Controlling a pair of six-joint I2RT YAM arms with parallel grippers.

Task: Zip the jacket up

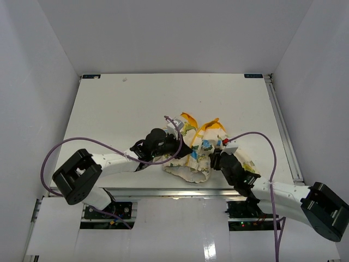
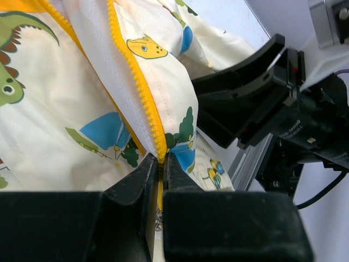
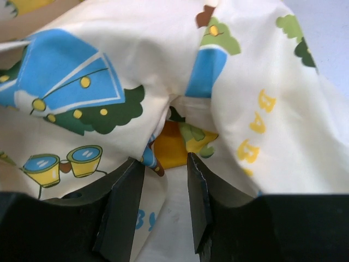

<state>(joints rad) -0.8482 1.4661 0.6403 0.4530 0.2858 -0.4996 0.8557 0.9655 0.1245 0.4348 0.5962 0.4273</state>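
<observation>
The jacket point(image 1: 197, 153) lies crumpled near the table's front edge, cream with cartoon prints, its yellow-orange hood point(image 1: 191, 119) at the far side. From the left, my left gripper point(image 1: 179, 144) reaches into it. In the left wrist view that gripper point(image 2: 160, 162) is shut on the yellow zipper point(image 2: 143, 90), whose teeth run up and away from the jaws. My right gripper point(image 1: 214, 158) is at the jacket's right side. In the right wrist view it point(image 3: 163, 166) is open, with cream fabric point(image 3: 163, 71) draped over its fingertips and bare table showing in the gap.
The right arm's black gripper body point(image 2: 256, 103) is close beside the left one. An aluminium rail point(image 1: 174, 191) runs along the table's near edge. White walls point(image 1: 38, 82) enclose the table. Purple cables point(image 1: 65, 144) loop off both arms.
</observation>
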